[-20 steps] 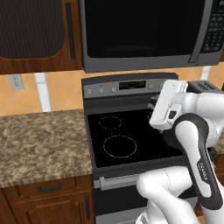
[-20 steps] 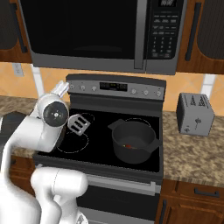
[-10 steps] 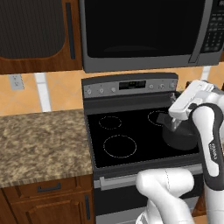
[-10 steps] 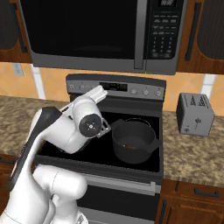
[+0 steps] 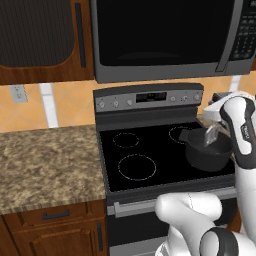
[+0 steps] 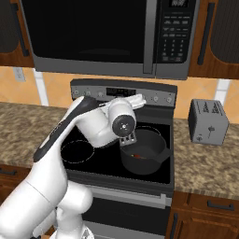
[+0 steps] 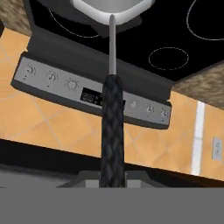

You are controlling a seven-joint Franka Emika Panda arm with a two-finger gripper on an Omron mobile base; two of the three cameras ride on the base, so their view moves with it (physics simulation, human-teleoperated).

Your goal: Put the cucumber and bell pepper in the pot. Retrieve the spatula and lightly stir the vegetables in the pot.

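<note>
My arm has swung across the stove from the left burners to the right side within the last second, so the stirring step can begin. The pot sits on the front right burner, and a red speck inside it reads as the bell pepper; I cannot make out the cucumber. My hand is clenched on the spatula, gripping its dark woven handle. The spatula's long axis hangs down crosswise to my fingers, with the silver head leading. In the left base view, that head hangs tilted downward just above the pot's rim. Judgement: 1 short descent should place the head among the vegetables.
</note>
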